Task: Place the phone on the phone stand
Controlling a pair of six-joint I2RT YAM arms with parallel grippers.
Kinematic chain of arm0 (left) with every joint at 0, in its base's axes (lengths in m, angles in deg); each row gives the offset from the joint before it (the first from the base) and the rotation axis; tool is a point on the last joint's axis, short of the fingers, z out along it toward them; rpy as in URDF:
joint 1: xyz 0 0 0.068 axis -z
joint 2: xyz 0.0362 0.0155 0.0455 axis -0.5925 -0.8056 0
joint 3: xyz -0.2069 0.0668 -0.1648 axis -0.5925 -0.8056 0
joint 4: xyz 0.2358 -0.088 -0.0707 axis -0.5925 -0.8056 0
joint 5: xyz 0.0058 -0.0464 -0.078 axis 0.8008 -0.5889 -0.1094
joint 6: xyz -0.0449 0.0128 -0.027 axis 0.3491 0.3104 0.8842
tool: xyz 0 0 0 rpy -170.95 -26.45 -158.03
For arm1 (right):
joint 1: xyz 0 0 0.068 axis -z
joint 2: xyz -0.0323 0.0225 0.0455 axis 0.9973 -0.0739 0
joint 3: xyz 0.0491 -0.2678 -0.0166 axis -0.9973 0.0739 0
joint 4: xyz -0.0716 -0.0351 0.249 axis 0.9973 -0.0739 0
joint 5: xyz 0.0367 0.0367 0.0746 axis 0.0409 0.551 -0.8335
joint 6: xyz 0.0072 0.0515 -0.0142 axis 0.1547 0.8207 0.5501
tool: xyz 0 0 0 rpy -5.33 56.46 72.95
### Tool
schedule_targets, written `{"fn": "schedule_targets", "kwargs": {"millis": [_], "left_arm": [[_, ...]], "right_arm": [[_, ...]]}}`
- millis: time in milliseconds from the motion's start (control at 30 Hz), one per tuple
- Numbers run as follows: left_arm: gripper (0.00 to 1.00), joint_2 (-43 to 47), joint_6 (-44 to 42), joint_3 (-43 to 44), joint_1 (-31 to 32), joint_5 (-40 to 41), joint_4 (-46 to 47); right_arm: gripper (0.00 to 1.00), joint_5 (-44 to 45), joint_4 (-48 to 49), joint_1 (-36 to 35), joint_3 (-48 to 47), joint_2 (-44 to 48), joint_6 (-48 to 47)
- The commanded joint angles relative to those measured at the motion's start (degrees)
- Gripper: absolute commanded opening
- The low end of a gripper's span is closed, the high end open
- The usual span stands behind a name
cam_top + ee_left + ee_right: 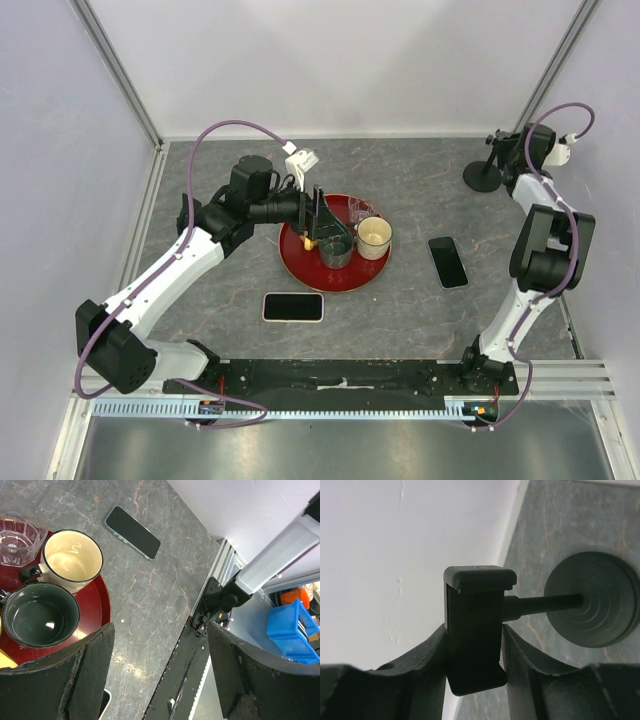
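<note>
A black phone stand stands at the table's far right, with its round base (483, 177) on the table. My right gripper (503, 148) is shut on the stand's clamp head (475, 630), a finger on each side; the stem and the base (592, 600) show behind it. A dark phone (448, 261) lies flat right of the tray and also shows in the left wrist view (133, 525). A second phone with a pale rim (293, 306) lies in front of the tray. My left gripper (325, 238) hangs open and empty over the red tray (300, 262).
On the tray stand a cream mug (71, 555), a dark mug (41, 614) and a clear glass (16, 535). A black rail (340, 378) runs along the near edge. The enclosure walls close in the table at the back and sides.
</note>
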Motion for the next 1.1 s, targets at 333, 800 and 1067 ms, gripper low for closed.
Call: {"fn": "schedule_targets", "kwargs": {"millis": [333, 800, 1067], "left_arm": [[0.79, -1.1, -0.8, 0.9, 0.0, -0.9, 1.9], [0.79, -0.3, -1.2, 0.4, 0.0, 0.0, 2.3], [0.79, -0.5, -1.3, 0.3, 0.0, 0.0, 2.2]], "right_arm": [[0.00, 5.3, 4.6, -15.6, 30.1, 26.3, 6.6], [0.16, 20.6, -0.1, -27.9, 36.6, 36.1, 16.8], [0.85, 13.2, 2.1, -28.9, 37.4, 37.9, 7.7]]}}
